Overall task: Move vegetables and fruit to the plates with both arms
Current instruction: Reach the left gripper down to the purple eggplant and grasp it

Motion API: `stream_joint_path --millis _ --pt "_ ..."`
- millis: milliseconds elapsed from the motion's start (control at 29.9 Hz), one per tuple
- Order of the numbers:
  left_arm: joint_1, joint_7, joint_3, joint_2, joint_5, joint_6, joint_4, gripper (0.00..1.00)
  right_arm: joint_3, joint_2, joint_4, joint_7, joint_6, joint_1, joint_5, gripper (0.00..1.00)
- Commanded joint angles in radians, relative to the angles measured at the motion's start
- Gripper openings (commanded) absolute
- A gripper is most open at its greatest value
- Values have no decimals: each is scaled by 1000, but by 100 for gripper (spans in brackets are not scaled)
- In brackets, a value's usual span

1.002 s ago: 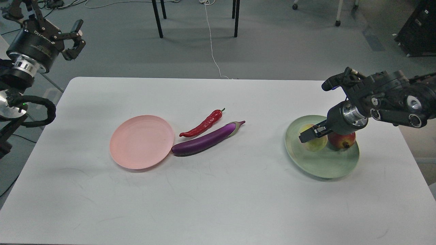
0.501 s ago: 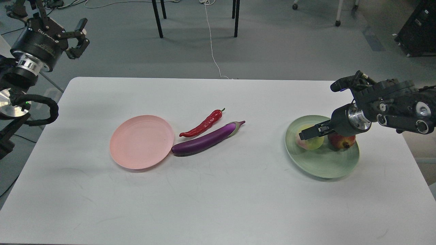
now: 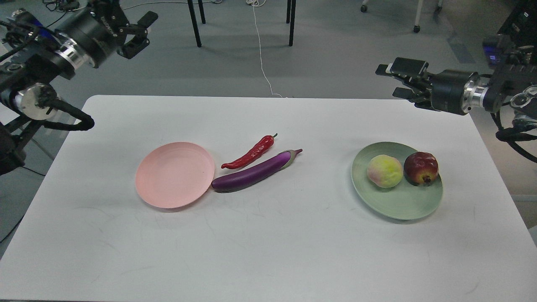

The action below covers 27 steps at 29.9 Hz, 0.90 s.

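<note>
Since fruit's plated, eggplant (image 3: 256, 172) next: long axis 8-to-2 o'clock, at 5 o'clock from my left gripper (image 3: 138, 33), spread, empty; right gripper (image 3: 394, 79) spread.

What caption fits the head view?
Peach and pomegranate on green plate; eggplant and chili beside empty pink plate.

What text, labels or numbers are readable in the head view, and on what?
Pale lettering on the black body behind the left pincer: there, but too blurred and tilted to read.
Right pincer: no lettering shows.
Pink plate, green plate, chili, eggplant, peach, pomegranate, table: no text.
</note>
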Motion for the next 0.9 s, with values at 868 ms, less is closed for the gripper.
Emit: stream_joint_path --millis 868 --pt "-3 -3 488 -310 1505 219 -3 80 665 -49 -1 119 96 -717 730 98"
